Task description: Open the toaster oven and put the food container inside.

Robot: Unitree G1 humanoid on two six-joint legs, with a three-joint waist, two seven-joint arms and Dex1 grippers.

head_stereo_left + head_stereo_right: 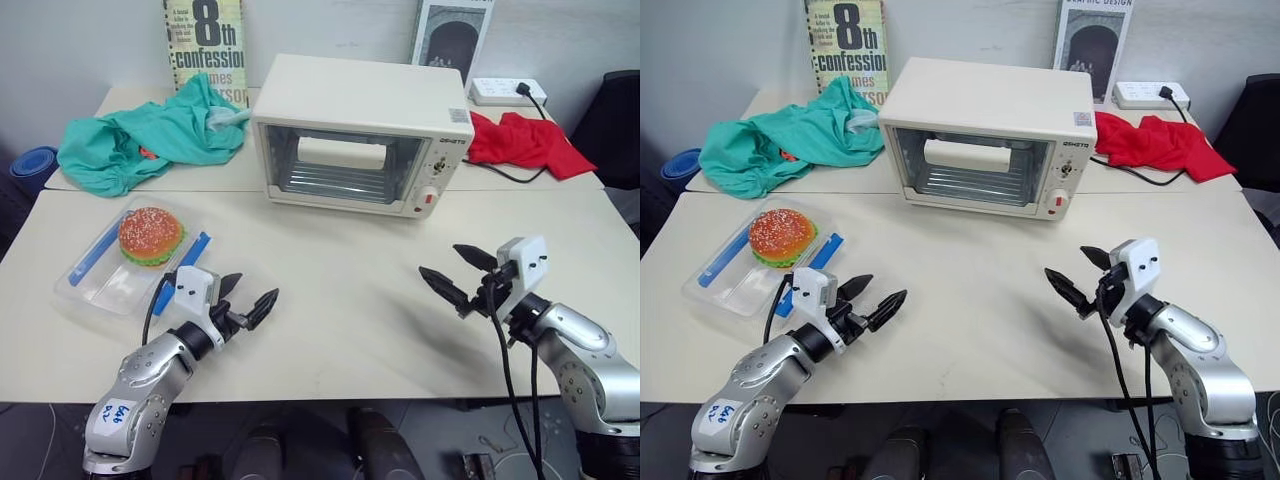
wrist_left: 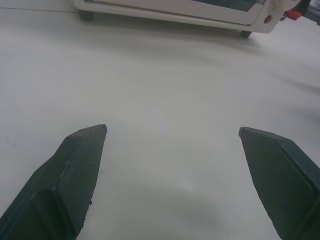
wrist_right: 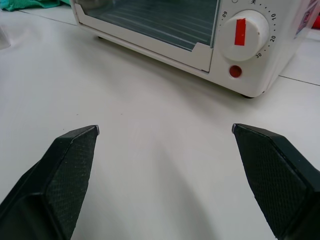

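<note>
Behind the toaster oven (image 1: 360, 128), "8th confession" book (image 1: 205, 42) (upright).

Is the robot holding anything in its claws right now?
No, nothing. The left gripper and right gripper are both open and empty above the table.

We see the two books (image 1: 205, 45) cut off at the top, and the blue thing (image 1: 33, 165) past the worktop (image 1: 340, 300) is half hidden.

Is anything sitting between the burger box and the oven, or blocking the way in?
Bare tabletop lies between the clear plastic food container holding a hamburger and the cream-white toaster oven. The oven's glass door is shut, so that blocks entry. The green cloth lies off to the side.
</note>
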